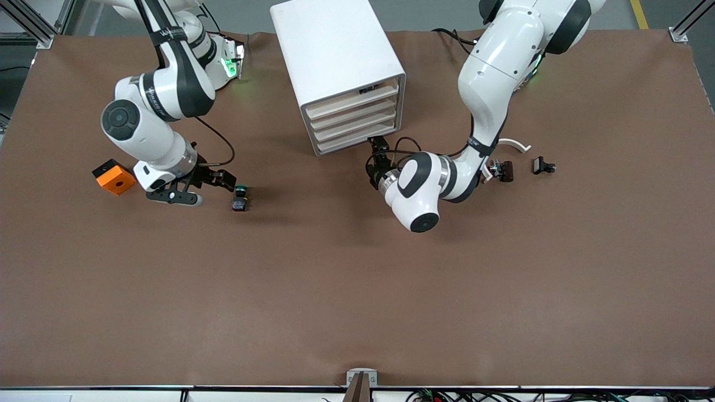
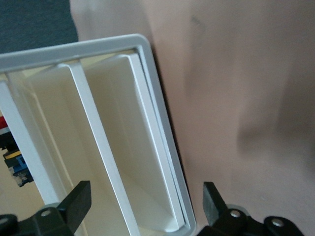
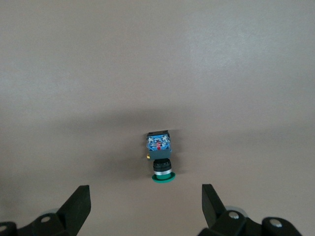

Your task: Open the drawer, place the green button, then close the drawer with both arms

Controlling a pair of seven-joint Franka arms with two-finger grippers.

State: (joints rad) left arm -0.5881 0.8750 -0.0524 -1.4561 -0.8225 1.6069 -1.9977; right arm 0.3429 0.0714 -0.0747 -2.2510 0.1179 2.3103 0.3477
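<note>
The white cabinet point(image 1: 335, 50) stands at the table's middle near the robots' bases, its four cream-fronted drawers shut. My left gripper point(image 1: 379, 147) is at the bottom drawer point(image 1: 352, 139), low in front of it. In the left wrist view the left gripper point(image 2: 146, 204) is open, its fingers point(image 2: 78, 200) straddling the drawer fronts point(image 2: 106, 162) and cabinet frame point(image 2: 165, 132), holding nothing. The button point(image 1: 240, 198) lies on its side on the brown mat, toward the right arm's end. My right gripper point(image 1: 217, 192) is beside it, open; the right wrist view shows the button's green cap point(image 3: 162, 178) just ahead of the open right gripper point(image 3: 145, 204).
An orange square block point(image 1: 114, 176) sits close beside the right arm's wrist. Near the left arm's elbow lie two small brown-black clip pieces point(image 1: 503, 169) point(image 1: 543, 166) and a white curved piece point(image 1: 515, 144). Bare brown mat point(image 1: 357, 290) fills the half nearer the front camera.
</note>
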